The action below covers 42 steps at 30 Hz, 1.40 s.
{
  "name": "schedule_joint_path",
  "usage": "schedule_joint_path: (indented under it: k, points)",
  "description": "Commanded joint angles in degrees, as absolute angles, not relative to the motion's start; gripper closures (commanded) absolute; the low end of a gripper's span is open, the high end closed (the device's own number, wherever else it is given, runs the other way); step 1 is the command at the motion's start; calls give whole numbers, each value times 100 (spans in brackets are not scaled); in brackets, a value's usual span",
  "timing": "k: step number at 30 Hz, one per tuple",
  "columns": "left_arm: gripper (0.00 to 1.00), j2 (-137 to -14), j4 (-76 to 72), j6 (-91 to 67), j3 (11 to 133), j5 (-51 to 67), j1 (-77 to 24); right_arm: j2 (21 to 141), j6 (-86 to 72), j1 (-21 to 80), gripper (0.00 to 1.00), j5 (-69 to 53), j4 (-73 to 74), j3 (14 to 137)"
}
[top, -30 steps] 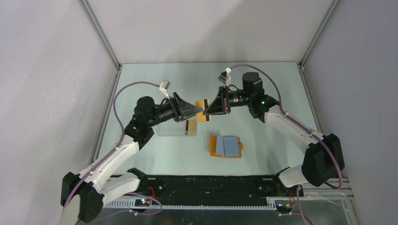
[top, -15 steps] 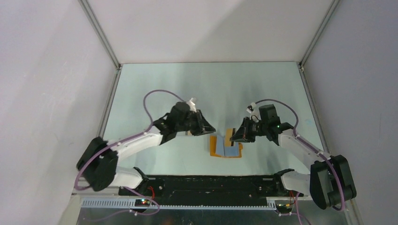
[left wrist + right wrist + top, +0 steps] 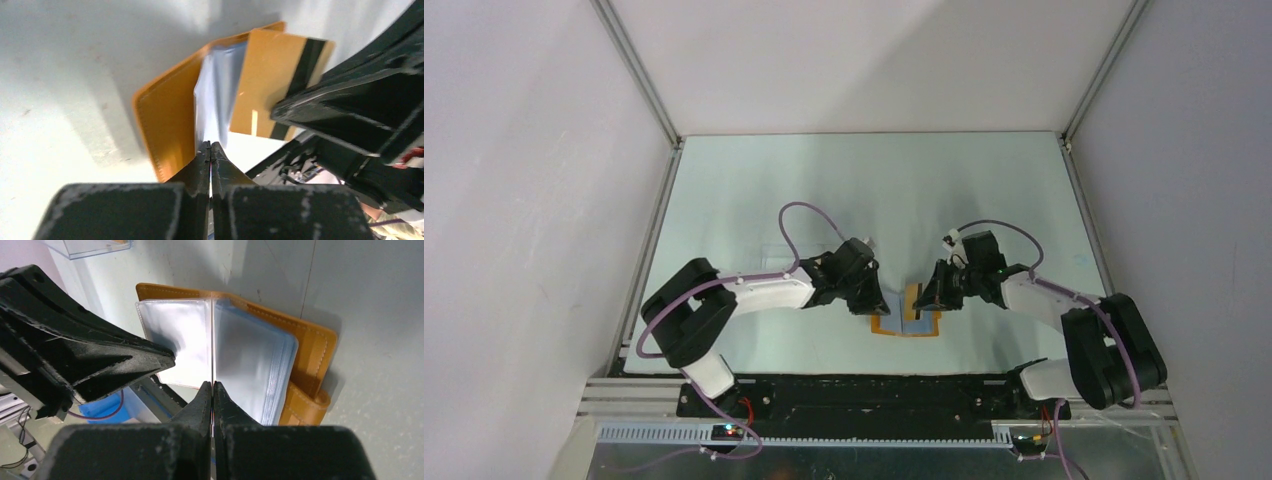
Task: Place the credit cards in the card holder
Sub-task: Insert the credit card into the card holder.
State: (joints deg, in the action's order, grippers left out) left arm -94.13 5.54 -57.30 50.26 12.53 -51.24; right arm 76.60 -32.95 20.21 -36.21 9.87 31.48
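Arms crowd over the wallet (image 3: 882,324) from above, so only parts of its clear sleeves and orange edge show, near the front edge of the counter (image 3: 824,180). It lies open, with clear sleeves (image 3: 250,370) stacked inside. The right tool (image 3: 213,385) is clamped on a card (image 3: 265,80), tan with a dark stripe, held on edge over the wallet's middle; its own camera sees the card only as a thin line. The left tool (image 3: 210,146) is closed tight, tips at a blurred sleeve; whether it pinches that sleeve cannot be told. A clear case (image 3: 85,246) sits beyond, cut off by the frame.
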Motion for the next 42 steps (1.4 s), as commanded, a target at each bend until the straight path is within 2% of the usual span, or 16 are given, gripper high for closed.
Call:
schedule_joint_path:
  k: [1, 17, 24, 42]
  points:
    - [99, -9433, 868, -5545, 4864, 793, -5108, 8005, -3142, 2141, 100, -3496, 269, 3136]
    - [100, -9786, 1374, -5502, 4913, 707, -5058, 8473, -3032, 2324, 100, -3450, -421, 3021]
    - [100, -9804, 1386, -5485, 4956, 741, -5058, 8446, -3441, 2419, 100, -3594, -752, 2648]
    - [90, -9371, 1415, -5477, 4625, 726, -4597, 8654, -3934, 2718, 100, -3462, -597, 2329]
